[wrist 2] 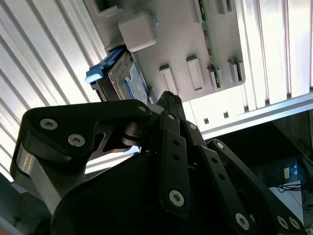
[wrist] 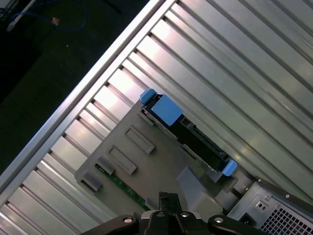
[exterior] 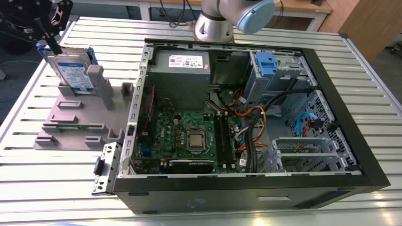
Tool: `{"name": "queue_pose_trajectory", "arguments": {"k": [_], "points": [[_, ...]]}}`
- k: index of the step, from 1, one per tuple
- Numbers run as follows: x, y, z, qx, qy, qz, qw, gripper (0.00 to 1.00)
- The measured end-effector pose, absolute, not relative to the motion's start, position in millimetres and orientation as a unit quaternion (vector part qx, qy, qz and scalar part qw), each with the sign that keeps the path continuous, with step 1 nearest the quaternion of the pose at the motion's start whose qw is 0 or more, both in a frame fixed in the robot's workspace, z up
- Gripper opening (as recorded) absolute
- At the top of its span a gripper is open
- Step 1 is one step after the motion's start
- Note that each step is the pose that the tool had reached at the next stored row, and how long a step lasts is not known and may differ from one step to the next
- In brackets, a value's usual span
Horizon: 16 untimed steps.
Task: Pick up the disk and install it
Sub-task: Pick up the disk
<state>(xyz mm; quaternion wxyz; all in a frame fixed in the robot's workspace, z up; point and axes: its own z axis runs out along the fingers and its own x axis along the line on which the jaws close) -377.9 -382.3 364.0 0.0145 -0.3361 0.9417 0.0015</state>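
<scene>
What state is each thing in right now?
disk: upright on edge in the grey stand, not yet installed.
grey stand: holding the disk.
computer case: on its side, open, insides exposed.
gripper: close over the disk's top edge.

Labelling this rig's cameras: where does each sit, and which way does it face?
Exterior view: off-arm, looking down at computer case, stand and disk; arm and gripper show.
First wrist view: on the wrist, looking down at disk and stand; gripper shows.
Second wrist view: on the wrist, past the gripper toward the disk.
All share disk and stand.
</scene>
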Motion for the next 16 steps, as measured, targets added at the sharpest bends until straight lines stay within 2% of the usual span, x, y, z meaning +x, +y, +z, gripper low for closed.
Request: {"name": "queue_pose_trajectory", "arguments": {"k": [16], "points": [[-377.9,-382.3,364.0,-0.345,0.939,0.002,0.015,0.11]]}}
